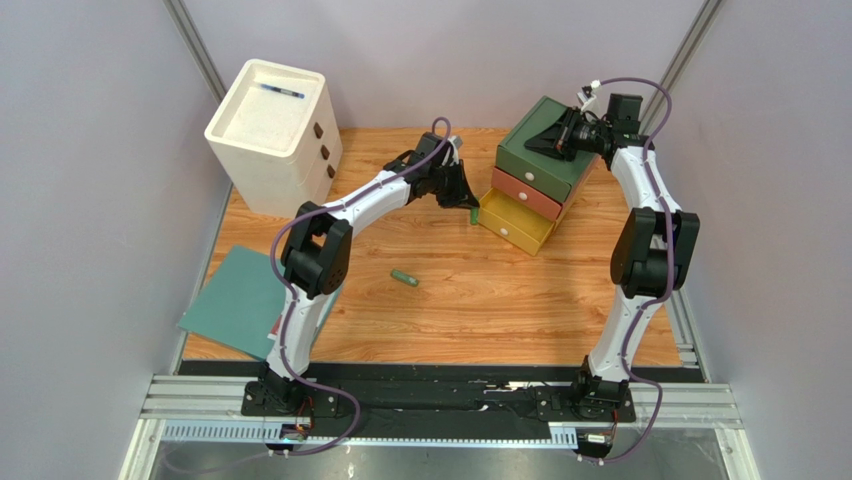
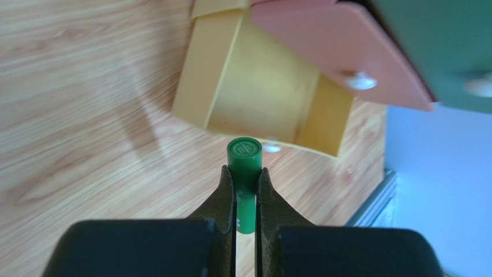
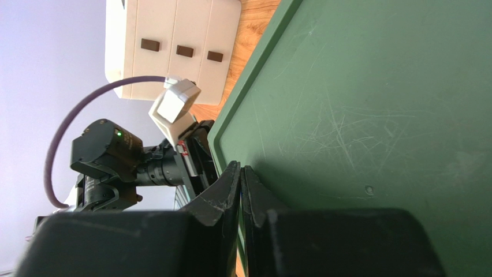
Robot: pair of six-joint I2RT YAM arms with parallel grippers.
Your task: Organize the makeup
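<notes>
The left fingers (image 2: 230, 184) were clenched on a green tube (image 2: 245, 153), its long axis in line with them and its round end pointing at the open yellow drawer (image 2: 196, 75). A second green tube (image 1: 404, 278) lay flat on the surface (image 1: 500, 310), well apart. The right fingers (image 3: 234, 184) were pressed together, grasping nothing, over the green cabinet top (image 3: 375, 115).

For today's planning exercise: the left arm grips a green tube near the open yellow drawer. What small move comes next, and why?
Probably ease the tube forward over the drawer: the left jaws clamp it, and the drawer stands open just ahead.
</notes>
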